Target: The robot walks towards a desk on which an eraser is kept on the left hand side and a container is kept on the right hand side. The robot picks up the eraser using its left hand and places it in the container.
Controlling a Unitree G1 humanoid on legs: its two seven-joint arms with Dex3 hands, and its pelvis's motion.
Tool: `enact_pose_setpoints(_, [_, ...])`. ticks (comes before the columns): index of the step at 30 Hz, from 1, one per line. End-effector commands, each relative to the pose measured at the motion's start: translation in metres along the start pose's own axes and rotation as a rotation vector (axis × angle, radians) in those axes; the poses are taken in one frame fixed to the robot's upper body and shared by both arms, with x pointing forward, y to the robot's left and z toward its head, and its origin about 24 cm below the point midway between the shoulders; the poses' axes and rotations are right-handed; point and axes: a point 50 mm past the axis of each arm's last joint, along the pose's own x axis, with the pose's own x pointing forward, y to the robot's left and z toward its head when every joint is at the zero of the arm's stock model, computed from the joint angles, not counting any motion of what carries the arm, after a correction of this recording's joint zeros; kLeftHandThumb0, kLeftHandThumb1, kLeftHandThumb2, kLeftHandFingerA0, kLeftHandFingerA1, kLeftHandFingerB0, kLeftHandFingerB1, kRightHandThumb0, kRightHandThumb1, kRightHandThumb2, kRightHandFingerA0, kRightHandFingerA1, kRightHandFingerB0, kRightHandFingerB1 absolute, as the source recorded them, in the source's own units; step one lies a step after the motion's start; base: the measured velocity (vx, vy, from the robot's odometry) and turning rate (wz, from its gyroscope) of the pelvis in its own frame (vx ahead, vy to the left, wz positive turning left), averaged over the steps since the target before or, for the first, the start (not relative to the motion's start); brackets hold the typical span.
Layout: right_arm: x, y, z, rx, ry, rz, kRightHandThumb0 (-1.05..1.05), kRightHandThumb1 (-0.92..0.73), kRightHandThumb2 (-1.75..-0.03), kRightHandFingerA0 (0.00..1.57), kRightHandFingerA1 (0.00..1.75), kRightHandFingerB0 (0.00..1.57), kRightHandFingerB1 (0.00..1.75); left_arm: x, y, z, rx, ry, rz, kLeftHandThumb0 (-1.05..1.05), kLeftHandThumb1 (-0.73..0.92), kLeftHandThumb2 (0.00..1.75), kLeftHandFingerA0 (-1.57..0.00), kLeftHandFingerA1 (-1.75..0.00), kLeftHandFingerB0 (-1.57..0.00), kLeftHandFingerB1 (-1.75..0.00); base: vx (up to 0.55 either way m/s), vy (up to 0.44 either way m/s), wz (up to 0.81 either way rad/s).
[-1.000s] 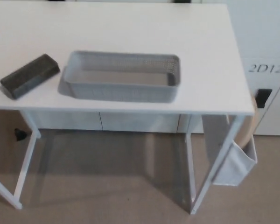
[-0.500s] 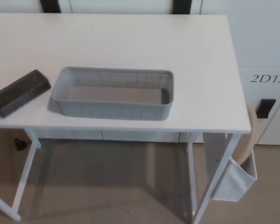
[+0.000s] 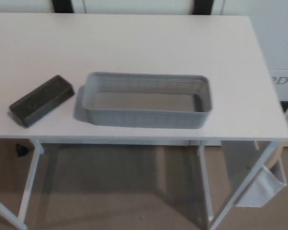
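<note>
**Both my hands out of sight, eraser lying on the desk**

Neither my left hand nor my right hand shows in the head view, so I cannot tell whether their fingers are spread or closed, and I hold nothing that I can see.

Nearest my left side lies the eraser [image 3: 42,100], a dark, long block resting flat on the white desk [image 3: 149,45]. It sits at a slant, its near end toward the front edge of the desk and its far end angled up toward the container. It touches nothing but the desktop.

Just beside it, toward my right, stands the container [image 3: 147,100], a grey, shallow, oblong basket with mesh-patterned walls. It stands upright near the front edge of the desk, its long side running along that edge. A narrow strip of bare desktop separates the eraser's upper end from the container's left wall, so the two are near but apart. I can see the floor of the container and nothing lying on it.

Below the desktop the white legs [image 3: 29,184] run down to a beige floor [image 3: 115,191]. At the desk's right end a pale fabric pouch [image 3: 260,188] hangs from the frame.
</note>
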Motion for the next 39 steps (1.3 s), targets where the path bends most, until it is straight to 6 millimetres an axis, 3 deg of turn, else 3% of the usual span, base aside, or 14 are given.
enact_pose_setpoints(1, [0.000, -0.006, 0.004, -0.027, -0.025, -0.030, -0.21, -0.40, -0.61, 0.72, 0.69, 0.51, 0.58, -0.001, 0.002, -0.001, 0.017, 0.013, 0.002, -0.39, 0.61, 0.58, -0.39, -0.44, -0.31, -0.32, 0.09, 0.042, -0.03])
enact_pose_setpoints(19, [0.001, -0.006, 0.006, -0.029, -0.032, -0.021, -0.15, -0.43, -0.52, 0.70, 0.66, 0.51, 0.56, 0.002, 0.001, 0.002, 0.016, 0.019, 0.011, -0.40, 0.60, 0.58, -0.41, -0.43, -0.32, -0.32, 0.01, 0.003, 0.01])
enact_pose_setpoints(23, [-0.002, -0.009, 0.001, -0.052, -0.018, -0.029, -0.19, -0.43, -0.52, 0.72, 0.65, 0.52, 0.55, -0.006, -0.011, 0.007, 0.280, -0.054, -0.098, -0.63, 0.46, 0.77, -0.29, -0.48, -0.20, -0.41, 0.00, 0.000, 0.00])
enact_pose_setpoints(25, [-0.002, -0.008, 0.002, -0.038, -0.021, -0.020, -0.16, -0.44, -0.52, 0.70, 0.65, 0.49, 0.54, -0.028, -0.043, 0.034, 0.491, -0.271, -0.310, -0.71, 0.48, 0.81, -0.35, -0.46, -0.23, -0.42, 0.00, 0.000, 0.00])
enact_pose_setpoints(26, [-0.001, -0.008, 0.003, -0.033, -0.020, -0.024, -0.15, -0.44, -0.52, 0.70, 0.65, 0.50, 0.54, -0.037, -0.053, 0.043, 0.539, -0.330, -0.377, -0.70, 0.59, 0.58, -0.42, -0.34, -0.29, -0.31, 0.00, 0.000, 0.00])
enact_pose_setpoints(27, [-0.001, -0.008, 0.003, -0.044, -0.021, -0.030, -0.15, -0.43, -0.52, 0.73, 0.65, 0.51, 0.54, -0.056, -0.069, 0.057, 0.551, -0.405, -0.518, -0.75, 0.49, 0.83, -0.37, -0.46, -0.25, -0.42, 0.00, 0.000, 0.00])
enact_pose_setpoints(28, [-0.001, -0.007, 0.003, -0.043, -0.022, -0.029, -0.15, -0.43, -0.52, 0.73, 0.65, 0.51, 0.54, -0.056, -0.069, 0.058, 0.552, -0.405, -0.518, -0.75, 0.49, 0.83, -0.37, -0.46, -0.25, -0.42, 0.00, 0.000, 0.00])
enact_pose_setpoints(30, [0.000, -0.007, 0.004, -0.054, -0.030, -0.027, -0.16, -0.42, -0.51, 0.75, 0.66, 0.53, 0.55, -0.085, -0.087, 0.080, 0.522, -0.502, -0.755, -0.73, 0.50, 0.82, -0.35, -0.46, -0.26, -0.42, 0.00, 0.000, 0.00])
enact_pose_setpoints(31, [-0.001, -0.007, 0.005, -0.048, -0.034, -0.024, -0.23, -0.38, -0.61, 0.74, 0.71, 0.51, 0.60, -0.114, -0.096, 0.102, 0.522, -0.606, -0.909, -0.77, 0.50, 0.84, -0.38, -0.46, -0.26, -0.42, 0.00, 0.000, 0.00])
enact_pose_setpoints(33, [-0.001, -0.007, 0.005, -0.053, -0.033, -0.025, -0.18, -0.43, -0.52, 0.74, 0.65, 0.52, 0.55, -0.145, -0.102, 0.126, 0.509, -0.717, -1.055, -0.78, 0.49, 0.84, -0.35, -0.45, -0.27, -0.42, 0.00, 0.000, 0.00])
enact_pose_setpoints(34, [-0.001, -0.007, 0.004, -0.070, -0.030, -0.028, -0.24, -0.39, -0.63, 0.72, 0.69, 0.49, 0.59, -0.175, -0.103, 0.149, 0.476, -0.867, -1.174, -0.76, 0.48, 0.83, -0.35, -0.45, -0.26, -0.43, 0.00, 0.000, 0.00])
enact_pose_setpoints(37, [-0.001, -0.009, 0.004, -0.084, -0.029, -0.036, -0.19, -0.43, -0.52, 0.74, 0.65, 0.52, 0.54, -0.197, -0.104, 0.167, 0.410, -0.981, -1.223, -0.78, 0.46, 0.81, -0.39, -0.44, -0.29, -0.42, 0.00, 0.000, 0.00])
enact_pose_setpoints(38, [-0.001, -0.009, 0.006, -0.085, -0.036, -0.034, -0.25, -0.39, -0.62, 0.75, 0.70, 0.50, 0.59, -0.216, -0.101, 0.185, 0.373, -1.156, -1.221, -0.72, 0.57, 0.58, -0.45, -0.35, -0.32, -0.31, 0.00, 0.000, 0.00])
enact_pose_setpoints(39, [0.000, -0.009, 0.006, -0.083, -0.033, -0.034, -0.19, -0.43, -0.52, 0.75, 0.65, 0.52, 0.55, -0.226, -0.099, 0.195, 0.340, -1.240, -1.203, -0.75, 0.48, 0.84, -0.39, -0.47, -0.26, -0.42, 0.00, 0.000, 0.00])
